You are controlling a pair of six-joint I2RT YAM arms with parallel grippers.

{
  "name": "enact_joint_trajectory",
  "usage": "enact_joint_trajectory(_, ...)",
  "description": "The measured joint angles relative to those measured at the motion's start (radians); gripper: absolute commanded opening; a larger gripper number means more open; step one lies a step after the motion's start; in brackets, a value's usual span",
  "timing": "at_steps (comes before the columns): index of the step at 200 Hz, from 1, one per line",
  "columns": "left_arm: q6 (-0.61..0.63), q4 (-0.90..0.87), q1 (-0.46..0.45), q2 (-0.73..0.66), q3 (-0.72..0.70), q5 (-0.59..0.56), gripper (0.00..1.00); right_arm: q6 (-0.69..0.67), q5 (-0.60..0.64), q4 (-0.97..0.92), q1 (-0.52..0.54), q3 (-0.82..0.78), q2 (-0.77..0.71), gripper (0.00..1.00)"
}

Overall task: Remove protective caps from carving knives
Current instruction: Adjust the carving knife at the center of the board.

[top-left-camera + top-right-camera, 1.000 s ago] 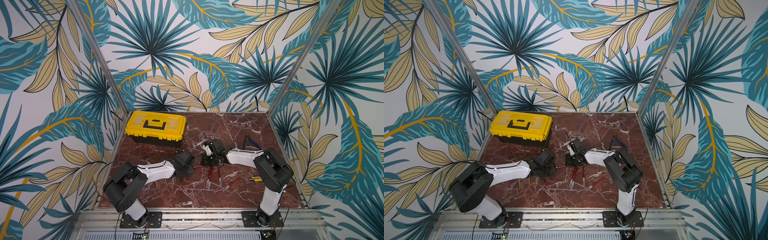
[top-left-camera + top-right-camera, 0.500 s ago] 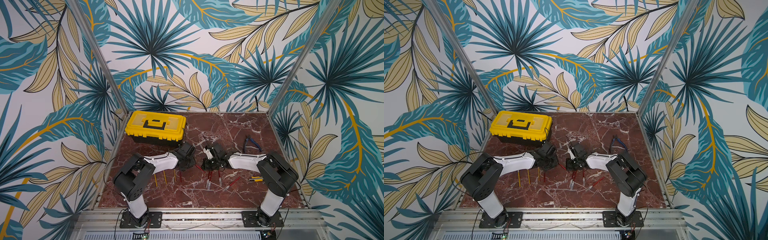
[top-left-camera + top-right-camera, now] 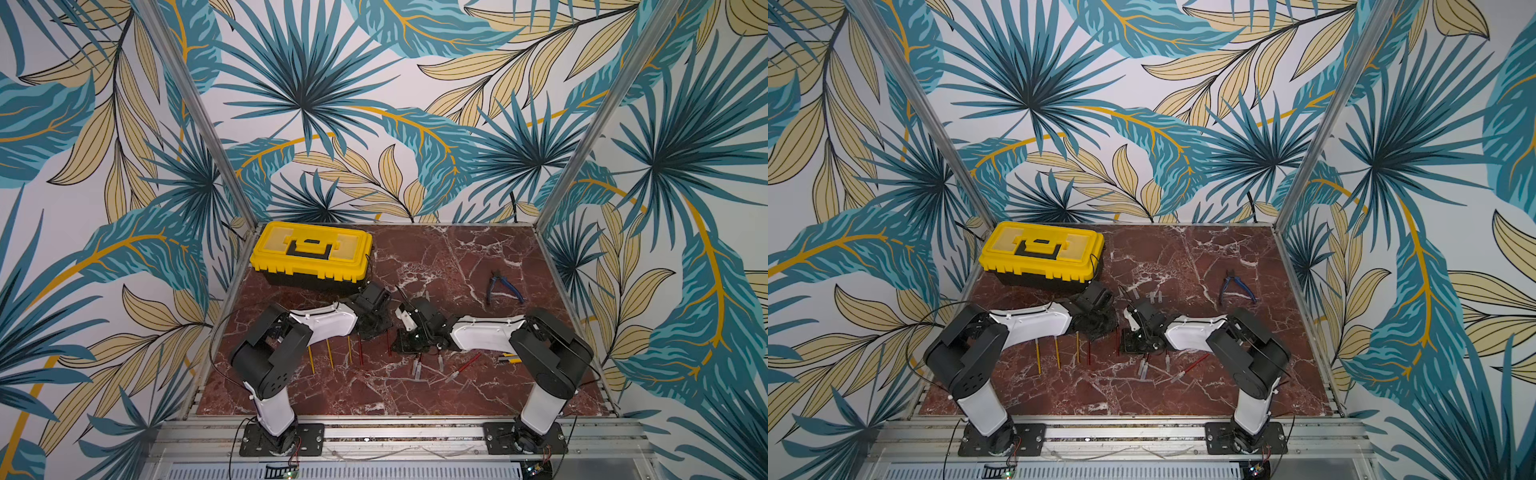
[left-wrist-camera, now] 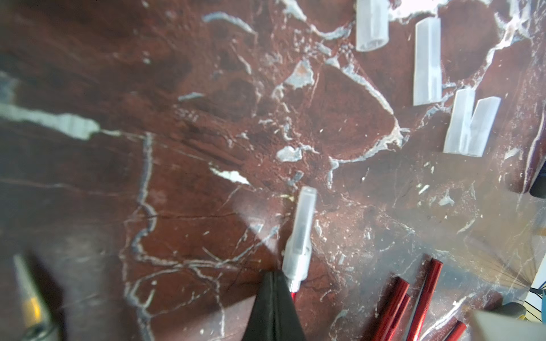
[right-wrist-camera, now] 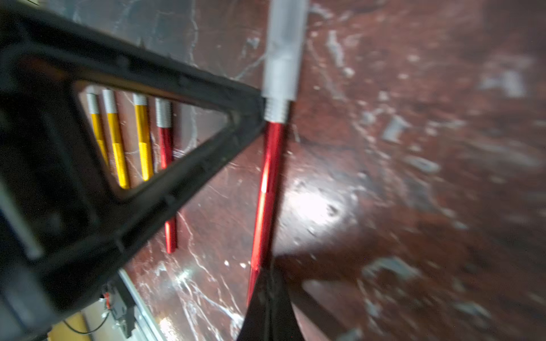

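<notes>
Marble table (image 3: 436, 266) carries toolbox (image 3: 311, 255), pliers (image 3: 503, 286), carving knives (image 3: 330, 353), loose caps (image 4: 427, 62).

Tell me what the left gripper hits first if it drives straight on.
Probably the marble table, just beyond the capped red knife the left gripper is shut on; loose caps lie off that line. Depth unclear.

A: Where are the arms?
B: The left arm (image 3: 328, 324) and right arm (image 3: 486, 332) reach low toward the middle, wrists almost meeting.
A: Grippers?
B: The left gripper (image 4: 275, 280) pinches a knife (image 5: 267, 183) by its collar; the right gripper (image 5: 267, 280) clamps the handle end.
</notes>
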Motion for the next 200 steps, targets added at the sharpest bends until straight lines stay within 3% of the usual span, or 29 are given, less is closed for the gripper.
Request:
enact_joint_trajectory(41,0.0,0.0,0.0,0.0,0.0,0.003,0.0,0.06,-0.032,0.113,0.006,-0.003,0.04,0.04)
enact_joint_trajectory(109,0.023,-0.011,0.004,-0.045,-0.031,0.008,0.0,0.003,0.052,-0.004,-0.003,-0.054,-0.09,0.04)
enact_joint_trajectory(181,0.179,-0.01,-0.056,-0.224,-0.034,0.009,0.27,-0.032,0.069,-0.086,-0.091,-0.072,-0.303,0.04)
enact_joint_trajectory(200,0.229,-0.01,-0.094,-0.224,-0.034,0.01,0.28,-0.028,0.054,-0.086,-0.133,-0.08,-0.34,0.04)
